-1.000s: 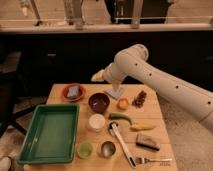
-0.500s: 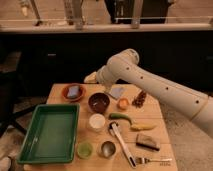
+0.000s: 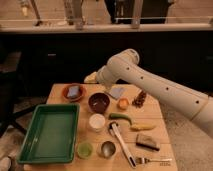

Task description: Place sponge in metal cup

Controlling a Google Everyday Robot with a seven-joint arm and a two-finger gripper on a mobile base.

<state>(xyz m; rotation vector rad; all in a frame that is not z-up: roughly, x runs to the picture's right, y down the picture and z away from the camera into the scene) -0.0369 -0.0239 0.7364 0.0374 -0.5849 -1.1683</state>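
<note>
The sponge [image 3: 74, 91], a small blue-grey block, lies on the orange plate [image 3: 64, 95] at the table's back left. The metal cup [image 3: 107, 148] stands near the front edge, between the pale green cup [image 3: 84, 149] and a white-handled tool [image 3: 122, 142]. My gripper [image 3: 91, 77] hangs at the end of the white arm [image 3: 150, 85], just above and to the right of the plate. It is open and holds nothing. It does not touch the sponge.
A green tray [image 3: 50, 132] fills the left side. A dark bowl [image 3: 99, 102], a white cup [image 3: 97, 121], a grey-blue triangular piece [image 3: 118, 92], an orange fruit [image 3: 123, 104], a banana [image 3: 142, 127], a brown block [image 3: 147, 141] and a fork [image 3: 152, 161] crowd the middle and right.
The arm has shifted slightly left, keeping the gripper above the table's back middle. Nothing on the table has moved.
</note>
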